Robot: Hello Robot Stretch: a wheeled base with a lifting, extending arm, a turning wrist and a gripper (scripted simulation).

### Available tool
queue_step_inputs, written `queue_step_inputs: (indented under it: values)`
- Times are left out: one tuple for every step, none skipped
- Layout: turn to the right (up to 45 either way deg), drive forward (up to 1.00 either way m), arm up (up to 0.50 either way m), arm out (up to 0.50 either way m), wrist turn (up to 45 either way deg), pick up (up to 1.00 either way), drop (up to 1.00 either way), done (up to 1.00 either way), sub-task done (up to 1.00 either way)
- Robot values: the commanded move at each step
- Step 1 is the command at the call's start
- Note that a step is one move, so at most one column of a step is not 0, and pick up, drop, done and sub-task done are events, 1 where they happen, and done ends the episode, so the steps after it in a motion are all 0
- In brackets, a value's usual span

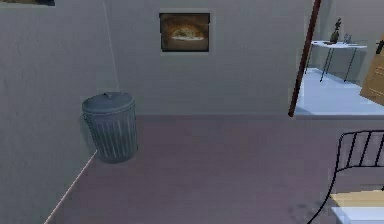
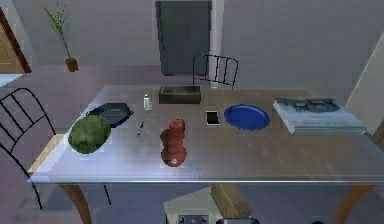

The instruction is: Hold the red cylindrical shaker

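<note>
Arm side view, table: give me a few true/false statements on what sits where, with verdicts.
1. The red shaker stands upright on the table. True.
2. The blue plate lies at the table's left end. False: it lies right of the middle, next to the stack of papers.
3. A green leafy thing sits near the table's left end. True.
4. The red shaker stands on the blue plate. False: it stands on bare tabletop, apart from the plate.
5. A chair stands at the table's far side. True.

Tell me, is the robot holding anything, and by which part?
It cannot be told; the end effector is unclear. The red shaker stands on the table.
</note>
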Motion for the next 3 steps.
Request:
queue_step_inputs:
  values:
    - [0.0, 0.00, 0.00, 0.36, 0.0, 0.00, 0.00, 0.00, 0.00]
    - [0.0, 0.00, 0.00, 0.00, 45.0, 0.00, 0.00, 0.00, 0.00]
    - [0.0, 0.00, 0.00, 0.00, 45.0, 0.00, 0.00, 0.00, 0.00]
